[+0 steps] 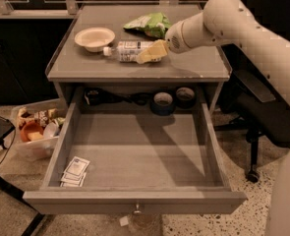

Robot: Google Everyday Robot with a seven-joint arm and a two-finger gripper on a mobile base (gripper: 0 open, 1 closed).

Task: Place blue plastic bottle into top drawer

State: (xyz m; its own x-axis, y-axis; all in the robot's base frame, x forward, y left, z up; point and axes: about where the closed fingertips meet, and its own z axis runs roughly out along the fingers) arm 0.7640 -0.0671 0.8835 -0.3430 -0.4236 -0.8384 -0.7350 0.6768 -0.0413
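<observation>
Camera view first: where does the gripper (152, 53) sit?
– Toward 1 o'clock in the picture, low over the grey table (193, 65). It is at the 3 o'clock end of the bottle (127, 51). I cannot tell whether it has hold of the bottle.

And the bottle itself?
– On its side on the tabletop, white cap pointing to 9 o'clock. It is up on the table, not in the drawer (134, 201).

What surrounds it?
– A cream bowl (94, 37) at 10 o'clock from it, close to the cap, and a green bag (149, 24) at 1 o'clock, just beyond the gripper. The white arm (223, 18) runs off toward 3 o'clock.

The drawer?
– Pulled out toward 6 o'clock, knob (137, 210) on its front. Small paper packets (74, 171) lie in its 7 o'clock corner. Inside it, at the 12 o'clock end, lie tape rolls (162, 102).

The room?
– Speckled floor (233, 181), a plastic bin (36, 132) at 9 o'clock, a dark chair (262, 112) at 3 o'clock.
</observation>
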